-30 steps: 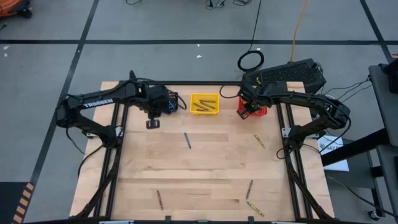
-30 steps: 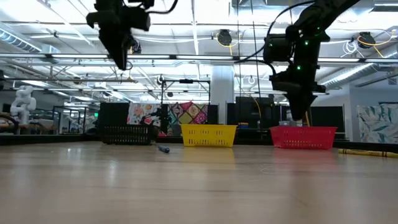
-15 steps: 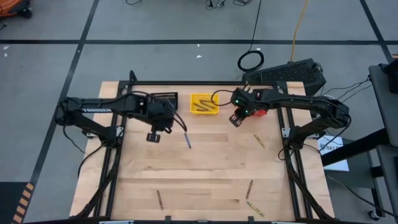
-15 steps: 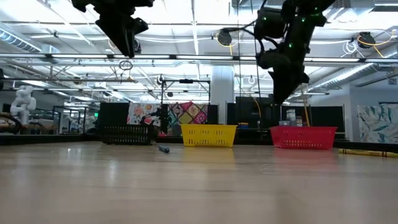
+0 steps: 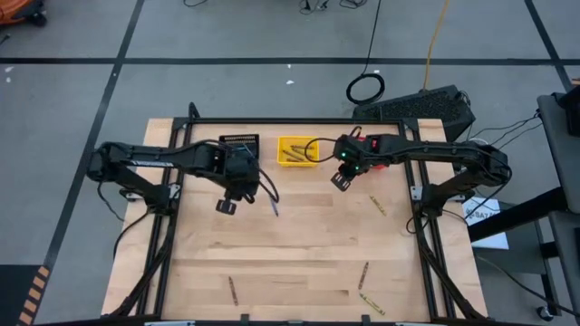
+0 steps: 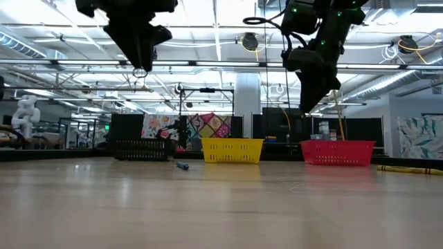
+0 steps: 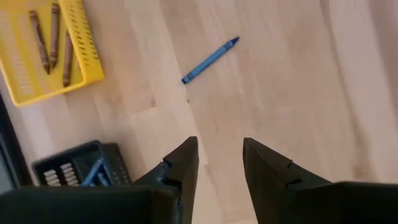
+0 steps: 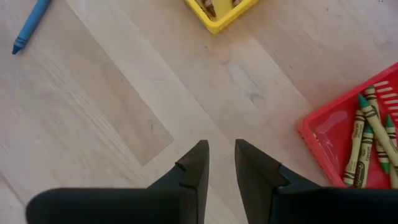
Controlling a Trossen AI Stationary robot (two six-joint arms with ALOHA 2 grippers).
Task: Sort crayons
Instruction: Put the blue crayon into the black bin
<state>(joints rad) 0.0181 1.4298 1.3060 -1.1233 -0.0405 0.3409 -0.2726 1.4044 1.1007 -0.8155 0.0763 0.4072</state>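
Observation:
A blue crayon (image 5: pixel 274 206) (image 7: pixel 210 60) lies flat on the wooden table, left of centre. My left gripper (image 5: pixel 227 206) (image 7: pixel 221 155) hovers open just left of it, pointing steeply down. My right gripper (image 5: pixel 338 181) (image 8: pixel 222 155) hangs open with a narrow gap and nothing between its fingers, over bare wood between the yellow bin (image 5: pixel 297 151) and the red bin (image 8: pixel 348 134). Brown crayons lie in the yellow bin, yellow-olive ones in the red bin, and a blue one in the black bin (image 7: pixel 78 167). Loose crayons lie at the right (image 5: pixel 376 206) and along the near edge (image 5: pixel 362 272) (image 5: pixel 231 290) (image 5: pixel 372 303).
The three bins stand in a row along the far edge: black (image 6: pixel 142 149), yellow (image 6: pixel 232 149), red (image 6: pixel 338 153). The arms' black frame rails run down the table's left and right sides. Bare wood fills the middle of the table.
My left gripper has swung from over the black bin toward the table's near right, close to the blue crayon. My right gripper has left the red bin, risen a little and swung toward the table's left and near side. The crayons on the table have stayed put.

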